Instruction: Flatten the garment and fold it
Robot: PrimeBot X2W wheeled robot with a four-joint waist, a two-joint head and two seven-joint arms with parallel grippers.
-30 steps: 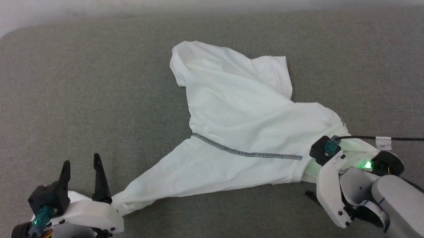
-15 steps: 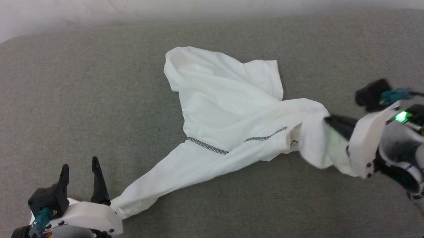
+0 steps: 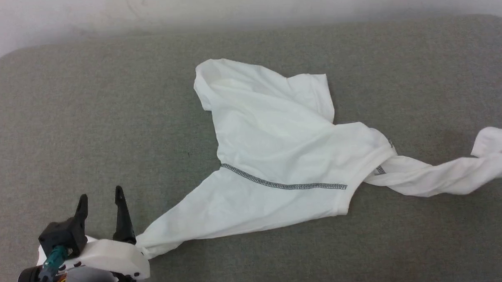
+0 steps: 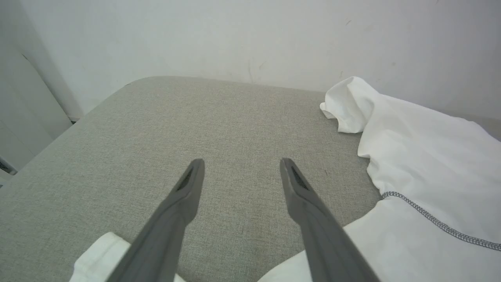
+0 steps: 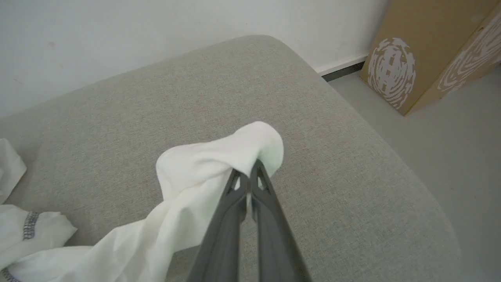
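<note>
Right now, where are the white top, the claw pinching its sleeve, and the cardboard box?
white long-sleeved top (image 3: 275,131): head view, on its spread body panel.
right gripper (image 5: 250,172): right wrist view, between its shut fingertips at the sleeve cuff.
cardboard box (image 5: 430,35): right wrist view, on its brown side.

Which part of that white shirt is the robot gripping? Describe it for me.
On the grey cushion lies a white top, one sleeve running off to the right. That sleeve is twisted like rope, its cuff pinched in the shut right gripper; the other sleeve lies slack by the open left gripper.
</note>
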